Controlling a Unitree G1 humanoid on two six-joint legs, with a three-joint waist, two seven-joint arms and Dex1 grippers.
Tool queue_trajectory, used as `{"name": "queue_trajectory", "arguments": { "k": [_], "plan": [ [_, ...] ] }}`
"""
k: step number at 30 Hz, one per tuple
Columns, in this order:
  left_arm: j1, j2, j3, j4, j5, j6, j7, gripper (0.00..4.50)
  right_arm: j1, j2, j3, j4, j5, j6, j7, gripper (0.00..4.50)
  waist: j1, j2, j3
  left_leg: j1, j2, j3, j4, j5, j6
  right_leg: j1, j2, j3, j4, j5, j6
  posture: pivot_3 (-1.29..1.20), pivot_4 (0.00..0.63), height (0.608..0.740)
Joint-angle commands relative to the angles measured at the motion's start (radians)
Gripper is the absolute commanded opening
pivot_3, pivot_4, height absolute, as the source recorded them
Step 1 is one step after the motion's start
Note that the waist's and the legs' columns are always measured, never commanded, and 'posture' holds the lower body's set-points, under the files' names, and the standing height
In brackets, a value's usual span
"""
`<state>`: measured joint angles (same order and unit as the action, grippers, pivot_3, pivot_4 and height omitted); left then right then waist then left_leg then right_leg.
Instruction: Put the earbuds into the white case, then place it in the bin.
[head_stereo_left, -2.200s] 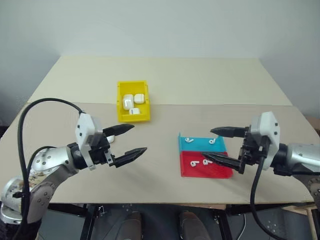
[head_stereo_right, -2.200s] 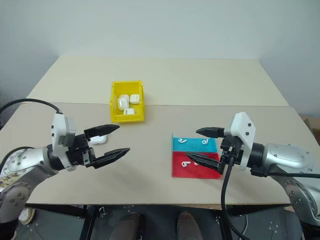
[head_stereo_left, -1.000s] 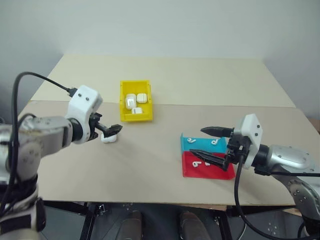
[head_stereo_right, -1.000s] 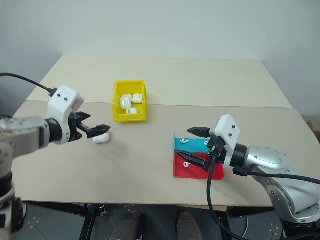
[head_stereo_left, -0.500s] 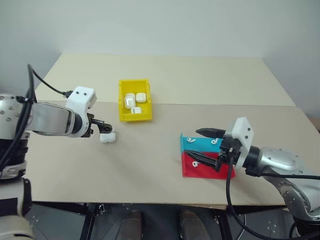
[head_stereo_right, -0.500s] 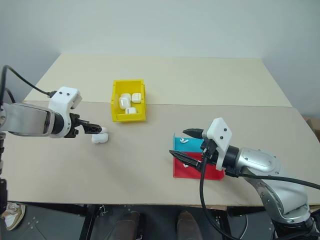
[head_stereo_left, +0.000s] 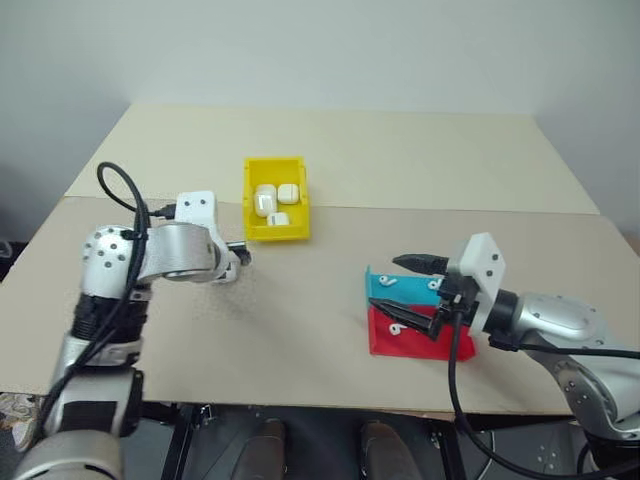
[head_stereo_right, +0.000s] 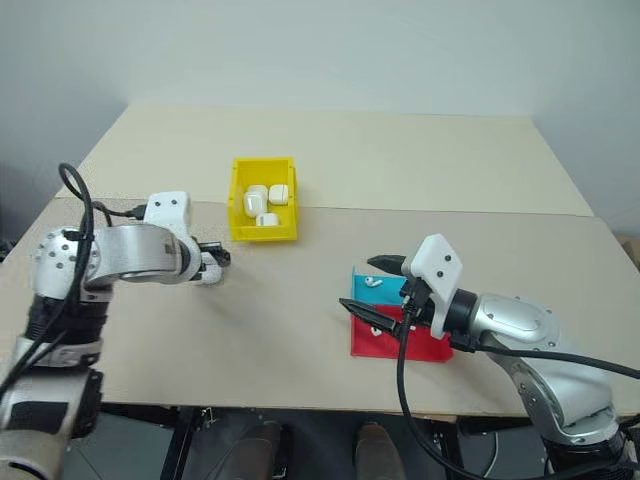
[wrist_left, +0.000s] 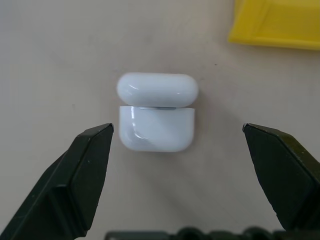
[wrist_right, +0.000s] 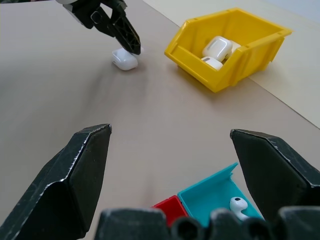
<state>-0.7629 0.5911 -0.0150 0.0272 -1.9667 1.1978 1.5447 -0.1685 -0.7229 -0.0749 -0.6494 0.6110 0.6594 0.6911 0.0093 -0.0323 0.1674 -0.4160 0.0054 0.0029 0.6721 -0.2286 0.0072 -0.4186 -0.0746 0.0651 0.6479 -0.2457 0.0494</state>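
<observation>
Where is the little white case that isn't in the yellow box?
The white case lies on the table on the robot's left side, just short of the yellow bin, below the open fingers of the left gripper, which is not touching it.

A plain pale wall (head_stereo_left: 330, 45) closes off the back of the room, bare and evenly lit, greyer toward its left side. In front of it stands a beige desk (head_stereo_left: 400, 160), its matte top made of two boards: a straight seam (head_stereo_left: 450, 211) runs across from left to right, the far board set just behind the near one. The far corners taper toward the wall. The light is soft and diffuse, throwing only faint shadows on the surface. Under the near edge, black frame legs (head_stereo_left: 180, 445) show against a dark grey floor (head_stereo_left: 320, 450). At the far right edge a sliver of brown floor (head_stereo_left: 632, 243) appears beside the desk.
</observation>
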Motion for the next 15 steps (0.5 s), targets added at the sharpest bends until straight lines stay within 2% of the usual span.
{"name": "queue_trajectory", "arguments": {
  "k": [1, 15],
  "plan": [
    [-0.029, -0.008, 0.048, 0.02, -0.006, -0.017, 0.07, 4.5, 0.007, 0.0, -0.018, -0.034, -0.002, -0.026, -0.002, 4.44, -0.001, 0.0, 0.0, 0.0, 0.0, 0.0, 0.0, 0.0, 0.0, 0.0, 0.0, 0.0, 0.0, 0.0, 0.0, 0.0, 0.15, 0.74],
    [-0.09, -0.005, 0.026, 0.195, -0.006, 0.031, 0.07, 4.5, 0.024, -0.009, -0.035, -0.052, 0.004, -0.022, -0.006, 4.44, 0.002, 0.0, 0.0, 0.0, -0.002, -0.001, 0.0, 0.001, 0.0, 0.001, 0.0, 0.0, 0.0, 0.0, 0.0, 0.0, 0.15, 0.74]
  ]
}}
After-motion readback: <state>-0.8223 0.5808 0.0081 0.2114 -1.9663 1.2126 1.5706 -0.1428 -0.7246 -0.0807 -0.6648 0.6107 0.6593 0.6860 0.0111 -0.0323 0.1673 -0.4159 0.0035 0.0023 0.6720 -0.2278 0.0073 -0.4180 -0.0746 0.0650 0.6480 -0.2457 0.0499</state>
